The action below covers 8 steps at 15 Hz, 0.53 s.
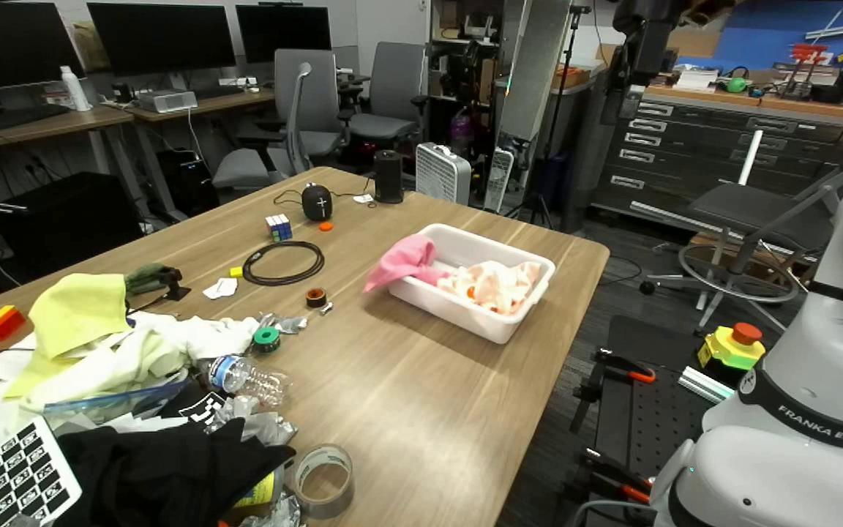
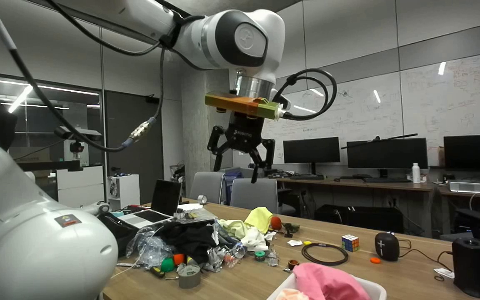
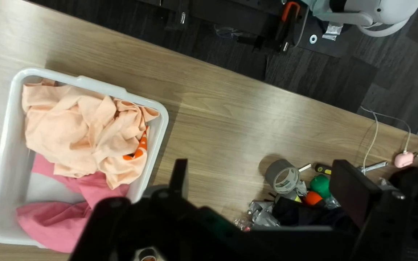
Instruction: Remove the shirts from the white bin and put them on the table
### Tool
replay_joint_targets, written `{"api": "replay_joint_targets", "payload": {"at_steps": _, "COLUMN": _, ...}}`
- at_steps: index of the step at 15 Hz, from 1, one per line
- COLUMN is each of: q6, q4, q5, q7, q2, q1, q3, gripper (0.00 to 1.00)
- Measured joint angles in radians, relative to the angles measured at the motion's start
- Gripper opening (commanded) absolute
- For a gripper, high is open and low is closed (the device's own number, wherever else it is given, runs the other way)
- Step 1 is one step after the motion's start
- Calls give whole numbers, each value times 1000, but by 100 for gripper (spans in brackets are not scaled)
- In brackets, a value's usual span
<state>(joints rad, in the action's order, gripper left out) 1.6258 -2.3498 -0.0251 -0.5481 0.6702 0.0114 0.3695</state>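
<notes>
A white bin (image 1: pixel 458 316) stands on the wooden table (image 1: pixel 399 410). It also shows in the wrist view (image 3: pixel 5 152) and at the bottom of an exterior view (image 2: pixel 376 288). A crumpled peach shirt (image 3: pixel 74 132) with an orange print lies inside it, also seen in an exterior view (image 1: pixel 491 284). A pink shirt (image 3: pixel 58 223) lies partly under the peach one and hangs over the bin's rim; it shows in both exterior views (image 1: pixel 403 260) (image 2: pixel 327 282). My gripper (image 2: pixel 236 171) is open and empty, high above the table. In the wrist view its fingers (image 3: pixel 263 165) stand wide apart, beside the bin.
A cluttered pile with black cloth (image 1: pixel 165 468), yellow cloth (image 1: pixel 81 307), a plastic bottle (image 1: pixel 249 380) and a laptop (image 2: pixel 148 216) covers one table end. A tape roll (image 1: pixel 324 479), coiled cable (image 1: pixel 284 263), puzzle cube (image 1: pixel 279 228) and speaker (image 1: pixel 317 202) also lie there.
</notes>
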Motion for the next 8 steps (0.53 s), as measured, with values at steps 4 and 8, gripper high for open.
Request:
{"api": "replay_joint_targets", "payload": {"at_steps": 4, "q6": 114, "q4": 31, "q5": -2, "q7": 1, "q2": -85, "q1": 1, "q3": -8, "gripper": 100}}
{"api": "replay_joint_targets", "payload": {"at_steps": 8, "q6": 286, "q4": 104, "q5": -59, "q7": 1, "q2": -213, "q1": 1, "q3": -9, "gripper": 100}}
